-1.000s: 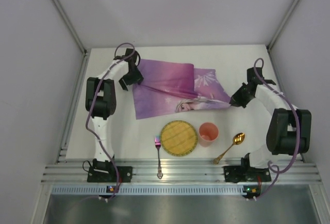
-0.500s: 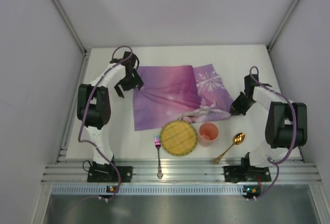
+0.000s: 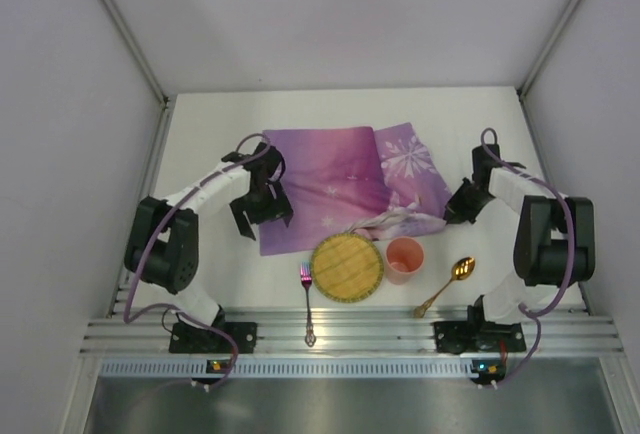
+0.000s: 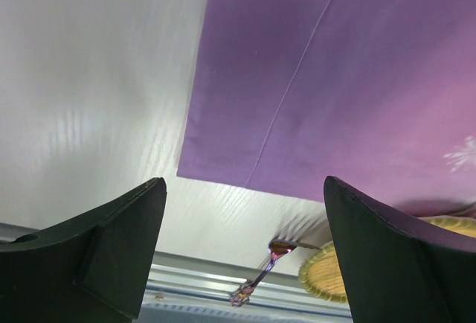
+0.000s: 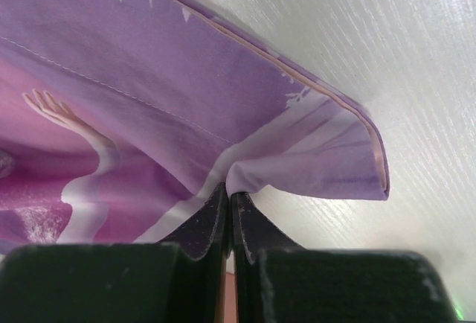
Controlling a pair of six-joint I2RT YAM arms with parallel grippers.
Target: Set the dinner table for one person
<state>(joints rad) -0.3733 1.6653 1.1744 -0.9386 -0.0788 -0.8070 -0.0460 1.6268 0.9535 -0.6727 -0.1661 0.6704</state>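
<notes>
- Desk (image 3: 450,114): white top filling the middle of the overhead view, rail along its lower edge. It carries the mat (image 3: 330,179) at centre, with the plate (image 3: 347,266), cup (image 3: 405,257), fork (image 3: 307,299) and spoon (image 3: 447,284) below it.
- Hazard, sliding: only the right side of the mat is gripped. A pull towards the right of the frame would likely drag the whole cloth rather than flatten it, as nothing pins the left side.
- Hazard, contact: the lower right part of the mat is bunched into a fold that lies at the plate's upper rim and close to the cup. Moving that fold downward could push the plate or tip the cup.
- Hazard, slip: the grip is on a thin doubled edge, so a sharp tug may pull the cloth free.
- Left fingers (image 4: 111,248): spread wide, holding nothing, poised above the mat's lower left corner; contact with the cloth cannot be told.
- Right fingers (image 5: 202,228): closed tight, pinching the folded right edge of the mat.
</notes>
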